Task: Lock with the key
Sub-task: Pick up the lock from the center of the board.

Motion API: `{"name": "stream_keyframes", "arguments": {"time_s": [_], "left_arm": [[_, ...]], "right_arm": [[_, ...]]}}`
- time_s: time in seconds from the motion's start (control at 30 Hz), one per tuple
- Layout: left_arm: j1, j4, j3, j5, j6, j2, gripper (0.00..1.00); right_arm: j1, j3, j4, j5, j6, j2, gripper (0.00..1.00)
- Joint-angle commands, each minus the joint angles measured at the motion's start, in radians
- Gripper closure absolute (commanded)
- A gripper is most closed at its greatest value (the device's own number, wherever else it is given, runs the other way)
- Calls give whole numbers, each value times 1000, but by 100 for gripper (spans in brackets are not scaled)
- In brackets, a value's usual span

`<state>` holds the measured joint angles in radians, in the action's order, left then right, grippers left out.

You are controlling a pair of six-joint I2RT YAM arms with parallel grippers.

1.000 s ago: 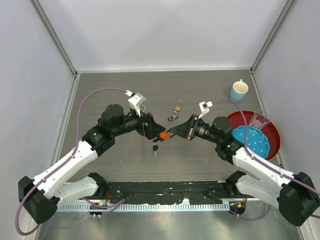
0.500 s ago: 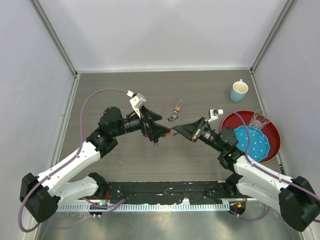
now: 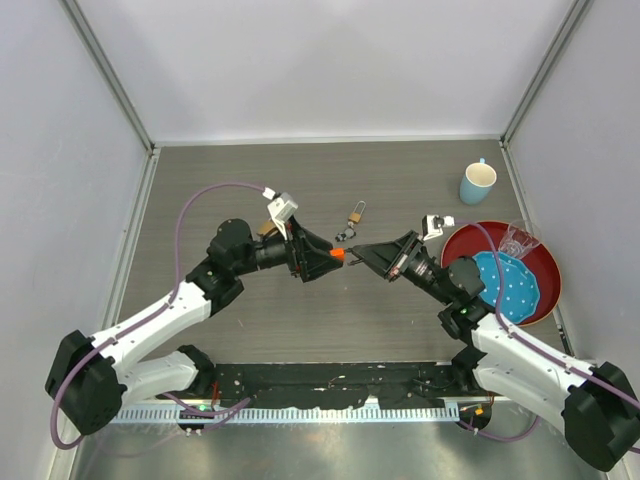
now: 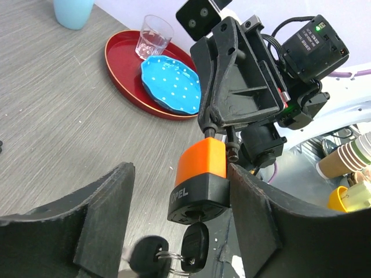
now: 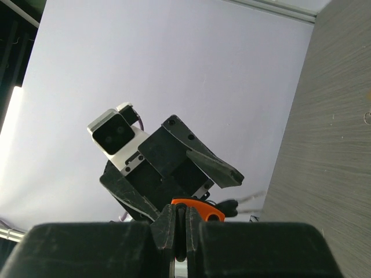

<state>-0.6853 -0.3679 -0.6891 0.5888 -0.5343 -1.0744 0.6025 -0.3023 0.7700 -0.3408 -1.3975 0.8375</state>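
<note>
An orange and black padlock (image 4: 200,179) hangs in the air between my two grippers, and shows as an orange spot in the top view (image 3: 338,254). A black-headed key (image 4: 195,248) sits in its keyhole, with a second key (image 4: 147,258) dangling on the ring. My right gripper (image 3: 358,254) is shut on the padlock's shackle (image 4: 212,131); in the right wrist view its jaws (image 5: 181,217) are pinched on a thin bar in front of the orange body (image 5: 198,209). My left gripper (image 4: 177,174) is open around the padlock, with one finger (image 4: 255,214) against its side.
A brass padlock (image 3: 356,213) with keys (image 3: 345,236) lies on the table behind the grippers. A blue cup (image 3: 477,183) stands at the far right. A red plate (image 3: 545,262) holds a blue dotted dish (image 3: 505,282) and a clear glass (image 3: 517,240).
Both grippers have moved right and a little farther back with the orange padlock. The left gripper has turned and now stands open round the padlock; the keys no longer hang in plain sight below it in the top view.
</note>
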Motion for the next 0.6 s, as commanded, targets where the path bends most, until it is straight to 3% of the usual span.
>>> {"name": "stream_keyframes", "arguments": {"time_s": [0.0,0.27,0.37,0.4,0.47,0.57], "left_arm": [[1,-123,10,22,-29,-7,35],[1,-173,20,35,-56,-15,51],[1,-190,17,39,-62,-28,72],[1,-189,13,40,-67,-33,86],[1,-193,5,51,-79,-50,98],[1,-190,3,43,-84,-52,100]], "right_arm": [[0,-63,66,29,-20,-28,98],[-1,-61,75,20,-34,-28,98],[-1,-57,71,26,-34,-37,99],[-3,-58,68,28,-34,-35,98],[-1,-60,71,31,-32,-34,99],[-1,-73,39,17,-8,-31,99]]}}
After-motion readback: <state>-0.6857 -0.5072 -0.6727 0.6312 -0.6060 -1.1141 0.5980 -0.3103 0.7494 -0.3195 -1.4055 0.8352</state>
